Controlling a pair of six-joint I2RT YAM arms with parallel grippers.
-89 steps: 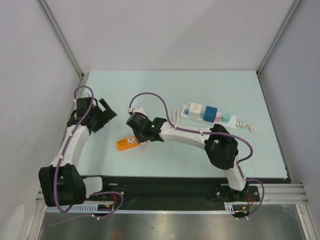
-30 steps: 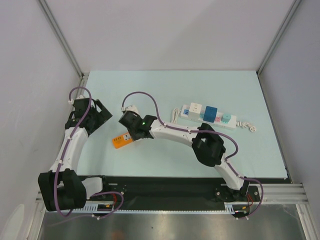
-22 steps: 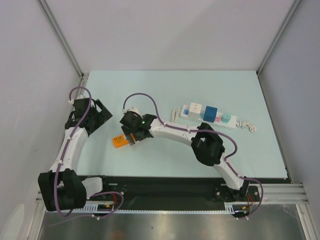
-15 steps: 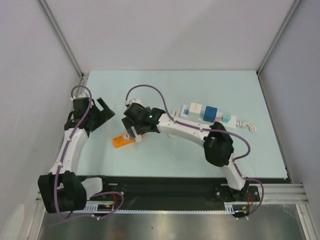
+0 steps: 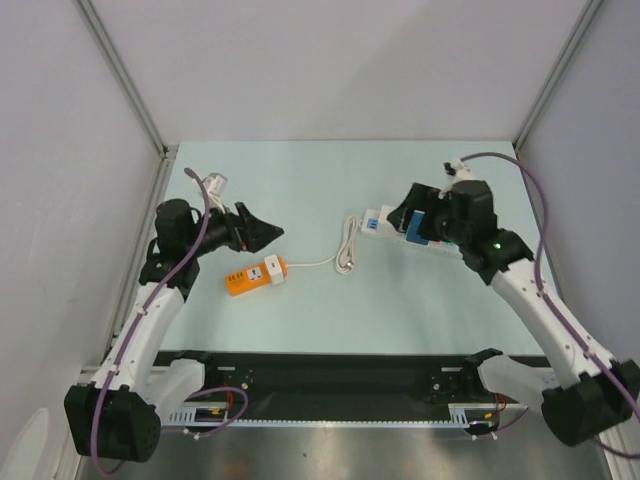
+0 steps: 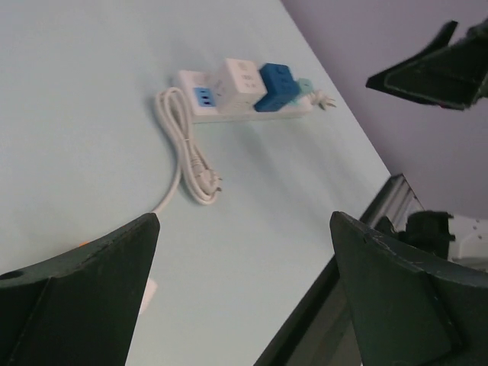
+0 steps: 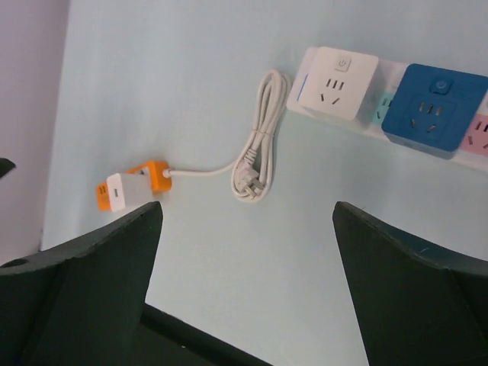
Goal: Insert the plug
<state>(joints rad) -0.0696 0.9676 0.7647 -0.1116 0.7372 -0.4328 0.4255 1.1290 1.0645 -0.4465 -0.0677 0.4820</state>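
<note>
The blue plug (image 7: 433,99) sits on the white power strip (image 7: 347,126), right beside a white square block (image 7: 339,82). The left wrist view shows the same blue plug (image 6: 274,78) at the far end of the table. From above, the plug (image 5: 413,232) is half hidden under my right gripper (image 5: 405,212), which hovers over the strip. That right gripper (image 7: 248,206) is open and holds nothing. My left gripper (image 5: 265,230) hangs above the table's left half and points towards the strip. It (image 6: 244,221) is also open and empty.
An orange socket adapter (image 5: 255,277) lies left of centre. Its white cord runs to a coiled bundle (image 5: 347,250) just left of the power strip. A white cable end (image 6: 324,99) sticks out past the strip. The table's metal front rail (image 6: 385,202) lies close by.
My right arm has swung from over the orange adapter to above the power strip, and its jaws have opened. The left gripper has moved in towards the centre. The cord now lies uncovered.
</note>
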